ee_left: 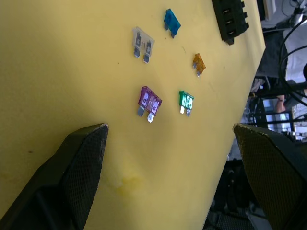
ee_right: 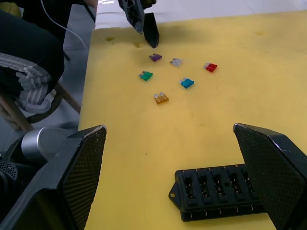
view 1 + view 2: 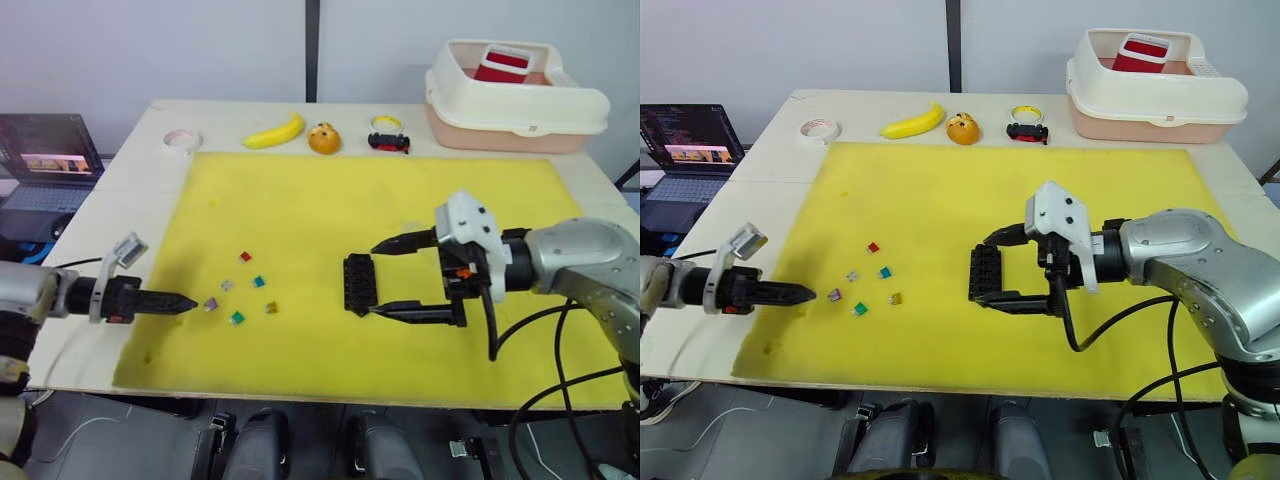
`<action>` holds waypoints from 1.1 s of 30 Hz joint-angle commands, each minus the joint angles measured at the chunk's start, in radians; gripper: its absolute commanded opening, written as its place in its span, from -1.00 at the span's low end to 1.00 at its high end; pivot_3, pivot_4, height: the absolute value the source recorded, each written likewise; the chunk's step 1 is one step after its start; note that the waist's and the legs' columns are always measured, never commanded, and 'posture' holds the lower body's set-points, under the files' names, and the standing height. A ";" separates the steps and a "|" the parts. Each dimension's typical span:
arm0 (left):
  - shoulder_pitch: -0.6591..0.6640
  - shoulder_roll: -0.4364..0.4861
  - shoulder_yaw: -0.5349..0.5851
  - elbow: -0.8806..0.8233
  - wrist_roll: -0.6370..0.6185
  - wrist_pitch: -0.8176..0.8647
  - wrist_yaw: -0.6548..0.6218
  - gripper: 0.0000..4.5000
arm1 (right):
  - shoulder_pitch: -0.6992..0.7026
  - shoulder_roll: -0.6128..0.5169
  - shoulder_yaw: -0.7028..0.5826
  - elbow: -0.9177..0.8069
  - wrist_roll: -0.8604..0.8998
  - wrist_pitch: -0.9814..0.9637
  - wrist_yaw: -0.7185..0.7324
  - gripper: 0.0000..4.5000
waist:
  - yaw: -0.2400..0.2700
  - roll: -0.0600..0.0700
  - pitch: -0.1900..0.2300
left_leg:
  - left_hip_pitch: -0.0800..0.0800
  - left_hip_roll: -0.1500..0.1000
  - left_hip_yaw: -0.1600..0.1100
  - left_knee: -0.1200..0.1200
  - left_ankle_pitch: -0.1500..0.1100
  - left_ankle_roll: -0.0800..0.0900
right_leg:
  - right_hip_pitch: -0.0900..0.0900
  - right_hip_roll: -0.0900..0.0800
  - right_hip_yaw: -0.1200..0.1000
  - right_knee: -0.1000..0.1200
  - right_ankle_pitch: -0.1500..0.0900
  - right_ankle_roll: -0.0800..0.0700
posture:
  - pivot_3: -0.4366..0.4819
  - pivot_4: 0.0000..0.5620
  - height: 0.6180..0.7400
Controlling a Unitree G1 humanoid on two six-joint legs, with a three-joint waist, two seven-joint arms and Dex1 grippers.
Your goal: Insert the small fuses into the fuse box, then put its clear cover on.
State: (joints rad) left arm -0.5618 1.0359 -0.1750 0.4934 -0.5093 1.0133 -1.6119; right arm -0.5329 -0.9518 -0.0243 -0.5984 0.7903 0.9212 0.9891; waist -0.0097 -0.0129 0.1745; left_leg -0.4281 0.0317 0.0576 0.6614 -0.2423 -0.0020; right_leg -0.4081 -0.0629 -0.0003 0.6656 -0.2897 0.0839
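Left gripper (image 3: 190,301): low over the mat's near-left part, fingers spread wide in its wrist view, nothing held; tips just beside the purple fuse.
Right gripper (image 3: 385,278): fingers wide apart, empty, one finger on each side of the fuse box's right end.
Mat (image 3: 300,200): yellow, covers most of the table (image 3: 140,150).
Fuses: six loose on the mat, left of centre; all apart from the box.
Green fuse (image 3: 237,318): nearest, at 6 o'clock in the cluster.
Purple fuse (image 3: 210,304): at 8 o'clock.
Amber fuse (image 3: 271,308): at 4 o'clock.
Grey fuse (image 3: 226,285): near the cluster's middle.
Teal fuse (image 3: 258,282): at 2 o'clock.
Red fuse (image 3: 245,256): farthest, at 12 o'clock.
Fuse box (image 3: 357,284): black, flat on the mat, slots up and empty, well right of the fuses.
Far edge: tape roll (image 3: 182,140), banana (image 3: 275,132), orange (image 3: 323,138), toy car (image 3: 388,142), cream bin (image 3: 515,100).
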 commanded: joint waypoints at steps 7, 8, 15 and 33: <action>-0.033 -0.028 -0.013 0.018 0.017 -0.009 -0.002 0.39 | -0.017 -0.003 -0.013 -0.053 0.029 0.010 -0.040 1.00 | 0.000 0.000 0.000 | 0.000 0.000 -0.001 0.000 0.000 0.000 | 0.000 -0.001 0.000 0.000 0.000 0.000 | -0.05 -0.47 1.00; -0.035 -0.034 -0.015 0.023 0.018 -0.010 -0.002 0.39 | -0.018 0.000 -0.010 -0.058 0.033 0.014 -0.047 1.00 | 0.000 0.000 0.000 | 0.000 0.000 -0.001 0.000 0.000 0.000 | 0.000 -0.001 0.000 0.000 0.000 0.000 | -0.05 -0.47 1.00; -0.063 -0.082 -0.036 0.059 0.049 -0.028 -0.002 0.39 | -0.023 0.004 -0.008 -0.071 0.054 0.031 -0.076 1.00 | 0.001 0.000 0.000 | 0.000 0.000 -0.001 0.000 0.000 0.000 | 0.000 -0.001 -0.001 0.000 0.000 0.000 | -0.05 -0.47 1.00; -0.112 -0.176 -0.011 0.153 0.097 -0.066 0.005 0.39 | -0.026 0.025 -0.007 -0.115 0.116 0.071 -0.167 1.00 | 0.025 0.000 0.000 | 0.000 -0.001 -0.003 0.002 0.000 0.000 | 0.003 -0.005 -0.001 -0.001 -0.002 -0.003 | -0.05 -0.47 1.00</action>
State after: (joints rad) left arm -0.6657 0.8792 -0.1907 0.6473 -0.4244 0.9656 -1.6095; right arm -0.5410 -0.9240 -0.0094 -0.6865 0.8896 0.9969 0.8285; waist 0.0149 -0.0128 0.1740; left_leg -0.4283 0.0301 0.0539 0.6633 -0.2423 -0.0020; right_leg -0.4051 -0.0679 -0.0018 0.6651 -0.2915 0.0803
